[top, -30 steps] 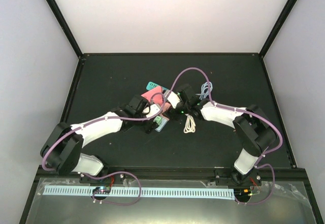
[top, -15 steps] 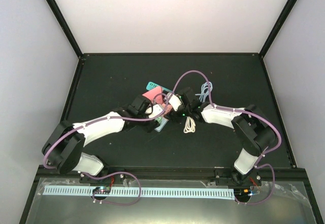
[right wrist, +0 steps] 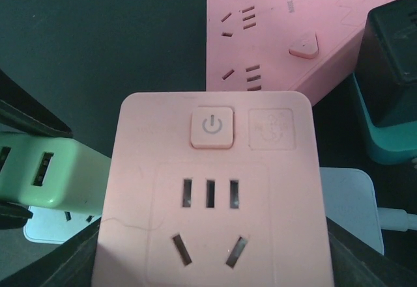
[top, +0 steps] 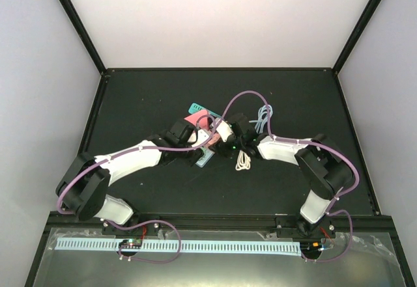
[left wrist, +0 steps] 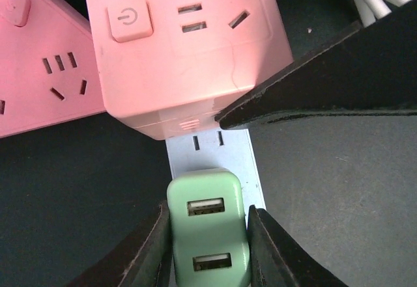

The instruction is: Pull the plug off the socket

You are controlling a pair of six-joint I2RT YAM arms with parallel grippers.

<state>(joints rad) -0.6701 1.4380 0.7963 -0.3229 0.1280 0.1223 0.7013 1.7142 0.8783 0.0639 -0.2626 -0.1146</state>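
A mint-green USB plug [left wrist: 207, 225] sits in a white power strip [left wrist: 208, 147]. My left gripper [left wrist: 208, 217] is shut on the plug, one finger on each side. A pink cube socket [left wrist: 182, 46] stands on the same strip just beyond the plug. My right gripper [right wrist: 212, 258] is shut on the pink cube [right wrist: 212, 189]; one of its black fingers [left wrist: 339, 79] crosses the left wrist view. In the right wrist view the green plug [right wrist: 55, 173] shows at the left. From above, both grippers [top: 195, 145] [top: 218, 134] meet mid-table.
A flat pink power strip [right wrist: 280, 27] lies behind the cube. A teal strip [right wrist: 391, 147] with a black adapter [right wrist: 391, 40] is behind it. A coiled white cable [top: 244, 160] and a grey-blue cable [top: 264, 114] lie by the right arm.
My left gripper has shifted slightly toward the far side of the table. Both grippers have closed.
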